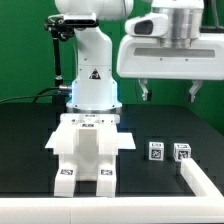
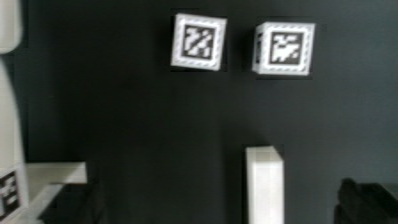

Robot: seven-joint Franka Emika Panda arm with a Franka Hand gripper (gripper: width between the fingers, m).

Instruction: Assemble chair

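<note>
The partly built chair (image 1: 88,150), chunky and white with tag markers on its front feet, stands on the black table in front of the robot base. Two small white tagged blocks (image 1: 156,151) (image 1: 181,151) sit side by side toward the exterior view's right. My gripper (image 1: 169,92) hangs open high above the table, in front of those blocks, holding nothing. In the wrist view both blocks (image 2: 201,42) (image 2: 285,47) show far below. My gripper (image 2: 217,202) shows only its dark fingertips (image 2: 365,200) at the frame edge, wide apart. A bit of the chair (image 2: 43,176) shows at the side.
A white L-shaped border rail (image 1: 196,181) runs along the table's front right corner, also in the wrist view (image 2: 265,185). The robot base (image 1: 90,80) stands behind the chair, with cables at the back on the exterior view's left.
</note>
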